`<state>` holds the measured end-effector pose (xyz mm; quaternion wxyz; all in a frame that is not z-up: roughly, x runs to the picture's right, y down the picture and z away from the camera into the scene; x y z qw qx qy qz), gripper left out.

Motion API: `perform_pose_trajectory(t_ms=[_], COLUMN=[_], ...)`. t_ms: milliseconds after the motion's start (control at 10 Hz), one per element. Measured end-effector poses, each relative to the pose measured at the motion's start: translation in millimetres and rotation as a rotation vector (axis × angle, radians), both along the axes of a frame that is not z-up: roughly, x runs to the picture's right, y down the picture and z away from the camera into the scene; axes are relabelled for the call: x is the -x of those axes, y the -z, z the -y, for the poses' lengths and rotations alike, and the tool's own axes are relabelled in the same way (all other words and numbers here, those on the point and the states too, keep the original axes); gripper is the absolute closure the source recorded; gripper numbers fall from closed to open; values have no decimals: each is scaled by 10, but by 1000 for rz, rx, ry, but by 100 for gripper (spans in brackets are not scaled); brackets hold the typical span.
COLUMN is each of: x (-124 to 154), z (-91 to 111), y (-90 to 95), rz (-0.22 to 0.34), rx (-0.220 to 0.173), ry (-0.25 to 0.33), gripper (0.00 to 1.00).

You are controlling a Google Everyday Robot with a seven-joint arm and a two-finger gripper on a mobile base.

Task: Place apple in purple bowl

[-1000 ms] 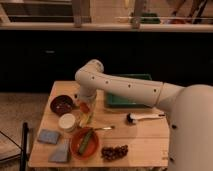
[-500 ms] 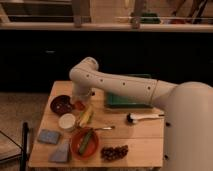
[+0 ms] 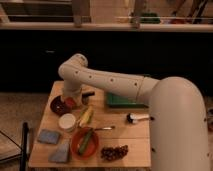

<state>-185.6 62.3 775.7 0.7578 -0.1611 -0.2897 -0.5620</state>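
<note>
gripper [image 3: 71, 100] low over purple bowl's right rim | apple [image 3: 68, 103] just under it, above purple bowl [image 3: 59, 105] | finger state: closed on apple | release spot lies slightly left, toward bowl centre

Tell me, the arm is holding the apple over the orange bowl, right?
Not quite. In the camera view the gripper and the apple are over the purple bowl, at the table's far left. The orange bowl sits nearer the front.

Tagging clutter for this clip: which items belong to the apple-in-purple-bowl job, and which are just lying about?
Job: apple, purple bowl, gripper over the bowl.
Lying about: orange bowl, grapes, white cup, corn-like item, green tray, brush.
</note>
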Motion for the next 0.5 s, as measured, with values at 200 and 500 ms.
perform_pose_trajectory(t_ms=[200, 500], x=[184, 426], z=[37, 54], y=[-48, -119], rz=[36, 84], rx=[1, 7], ry=[28, 62], gripper=[100, 100])
